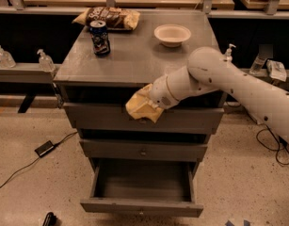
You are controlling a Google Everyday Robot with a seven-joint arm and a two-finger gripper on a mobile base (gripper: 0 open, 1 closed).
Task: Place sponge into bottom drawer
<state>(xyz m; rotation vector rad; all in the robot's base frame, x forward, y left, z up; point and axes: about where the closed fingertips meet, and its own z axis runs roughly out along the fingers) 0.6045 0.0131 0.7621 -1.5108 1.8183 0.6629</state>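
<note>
Sponge (138,109) hangs in the air in front of the top drawer (92,117), clamped in the gripper (152,102) at the end of the white arm (214,76). The fingers are mostly hidden behind the foam. The arm reaches in from the right, crossing the front right corner of the cabinet top (125,62).

Bottom drawer (141,207) is pulled out well below the sponge, and its inside shows bare grey metal. Between them lies the shut middle drawer (144,150), set back from the open one, so nothing covers the drawer's mouth.

On the cabinet top, well behind the sponge, stand a can (100,36) and a cream bowl (172,34), with a snack bag (108,18) at the back edge. Two clear bottles (4,56) sit on a ledge to the left, and another bottle (228,52) shows behind the arm. A black adapter (44,148) with its cord lies on the floor to the left of the cabinet.
</note>
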